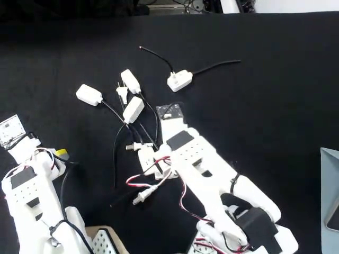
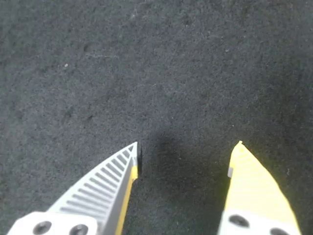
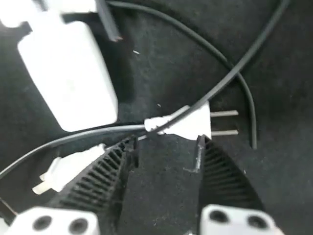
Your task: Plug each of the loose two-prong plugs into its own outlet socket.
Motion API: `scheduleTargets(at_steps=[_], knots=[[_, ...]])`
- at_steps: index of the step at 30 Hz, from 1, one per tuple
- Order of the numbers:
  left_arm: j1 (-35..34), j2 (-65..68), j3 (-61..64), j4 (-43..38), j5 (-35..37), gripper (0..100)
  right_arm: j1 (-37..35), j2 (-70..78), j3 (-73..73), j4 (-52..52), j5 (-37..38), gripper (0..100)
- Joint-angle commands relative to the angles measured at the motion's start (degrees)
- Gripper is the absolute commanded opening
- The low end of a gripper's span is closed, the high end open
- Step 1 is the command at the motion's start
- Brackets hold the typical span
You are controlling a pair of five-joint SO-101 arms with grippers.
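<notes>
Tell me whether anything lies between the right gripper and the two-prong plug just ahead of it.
Yes. A black cord lies across the white plug, right in front of the open right gripper; its jaws would probably close on the cord too.

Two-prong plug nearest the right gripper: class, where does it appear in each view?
High view: table centre, plug at the right gripper.
Right wrist view: plug just beyond that gripper.
Left wrist view: black cloth under the left gripper.
Shared landmark: the white socket beside it.
</notes>
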Motion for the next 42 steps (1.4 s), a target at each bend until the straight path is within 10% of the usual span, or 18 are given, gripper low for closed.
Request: scheduleTargets(at_steps=[1,26,42], knots=[[0.31,-1.05,-0.22,-0.79,0.26,30,-1.76,-1.63,0.13,-0.88,-1.05,19.8],[0.31,-1.05,-0.22,-0.79,0.26,30,0.88,14.02,-5.05,-6.51,-4.13,1.2],[0.57,-1.05,-0.22,-0.79,0.26,30,25.32,-3.47,-9.89,-6.86,25.67,1.2]])
